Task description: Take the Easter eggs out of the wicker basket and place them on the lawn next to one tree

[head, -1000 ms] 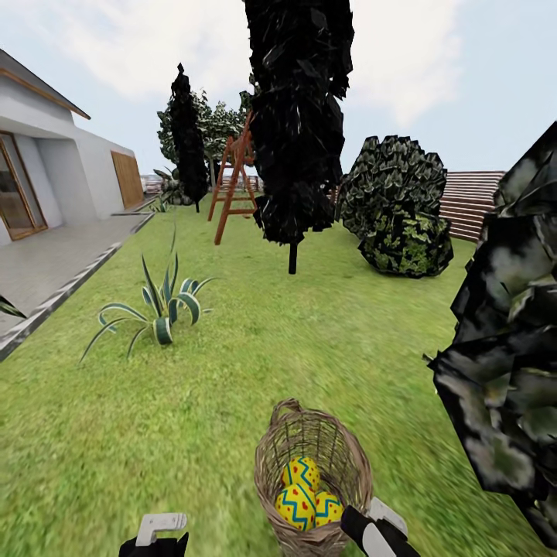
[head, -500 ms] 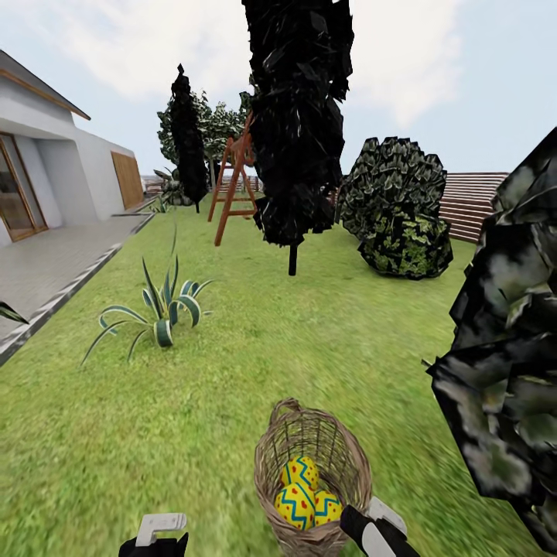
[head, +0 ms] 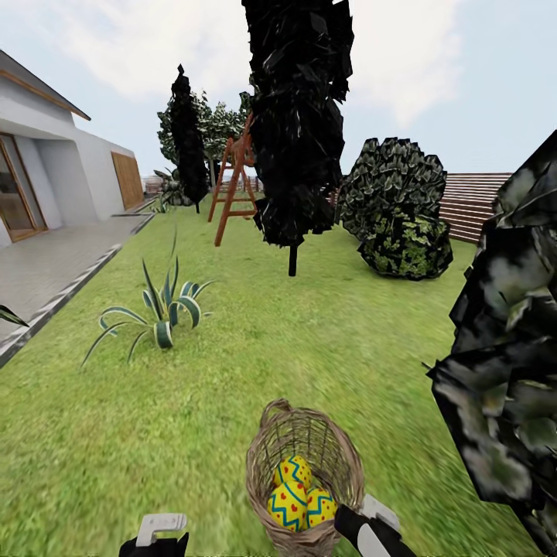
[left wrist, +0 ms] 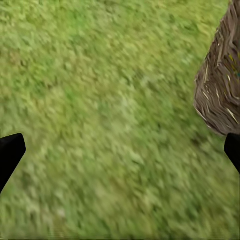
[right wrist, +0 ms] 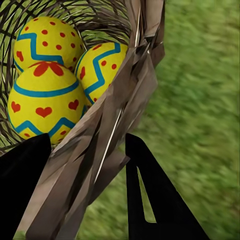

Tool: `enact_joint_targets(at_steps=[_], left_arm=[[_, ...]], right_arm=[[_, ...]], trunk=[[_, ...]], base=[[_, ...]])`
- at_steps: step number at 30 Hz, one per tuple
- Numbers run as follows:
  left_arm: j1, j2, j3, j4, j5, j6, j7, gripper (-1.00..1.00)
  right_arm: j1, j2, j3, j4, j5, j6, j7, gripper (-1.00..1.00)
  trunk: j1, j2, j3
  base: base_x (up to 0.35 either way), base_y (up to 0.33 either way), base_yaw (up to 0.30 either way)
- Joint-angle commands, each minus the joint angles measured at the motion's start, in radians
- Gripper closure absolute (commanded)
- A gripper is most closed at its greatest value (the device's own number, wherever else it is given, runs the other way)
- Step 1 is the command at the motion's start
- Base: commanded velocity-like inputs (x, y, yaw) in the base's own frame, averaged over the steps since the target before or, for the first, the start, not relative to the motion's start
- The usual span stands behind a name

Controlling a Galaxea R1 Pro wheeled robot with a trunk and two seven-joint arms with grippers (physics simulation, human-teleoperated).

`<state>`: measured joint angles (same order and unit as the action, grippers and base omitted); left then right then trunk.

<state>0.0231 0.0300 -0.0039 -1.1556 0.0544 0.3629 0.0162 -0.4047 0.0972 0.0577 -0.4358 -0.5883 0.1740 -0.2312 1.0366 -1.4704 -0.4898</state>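
Note:
The brown wicker basket (head: pixel 304 442) is held above the lawn (head: pixel 232 371) just ahead of me, with three yellow Easter eggs (head: pixel 298 495) banded in blue and red inside it. My right gripper (head: pixel 353 517) is shut on the basket's near rim. In the right wrist view the woven rim (right wrist: pixel 107 135) runs between the two black fingers of the right gripper (right wrist: pixel 87 167), and the eggs (right wrist: pixel 45 102) lie just past it. My left gripper (head: pixel 160 531) hangs open over bare grass; in the left wrist view the left gripper (left wrist: pixel 120 150) is beside the basket's wall (left wrist: pixel 220 90).
A tree crown of dark blocky leaves (head: pixel 510 348) looms close on the right; a similar one (head: pixel 394 201) stands further back. A black-leaved tree (head: pixel 298 116) is ahead, a striped spiky plant (head: pixel 158 305) to the left, a wooden playset (head: pixel 236 182), a house (head: pixel 46 170) and a fence (head: pixel 468 201) beyond.
The basket and my right gripper have shifted together a little to the left and nearer, while the garden behind has barely moved. The left gripper has held still.

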Motion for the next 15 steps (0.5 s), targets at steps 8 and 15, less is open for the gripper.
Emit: enact_joint_targets(at_steps=[8,15], left_arm=[[0.001,0.001,-0.001,-0.001,0.005,0.005,0.002,-1.00],[0.001,0.001,-0.001,-0.001,0.005,0.005,0.002,-1.00]], right_arm=[[0.000,-0.001,0.007,-0.003,-0.007,0.004,-0.008,1.00],[0.000,0.000,0.007,-0.003,-0.007,0.004,-0.008,1.00]], trunk=[[0.000,-0.001,-0.001],[0.000,-0.001,-0.001]], base=[[-0.294,0.000,0.000],[-0.338,0.000,0.000]])
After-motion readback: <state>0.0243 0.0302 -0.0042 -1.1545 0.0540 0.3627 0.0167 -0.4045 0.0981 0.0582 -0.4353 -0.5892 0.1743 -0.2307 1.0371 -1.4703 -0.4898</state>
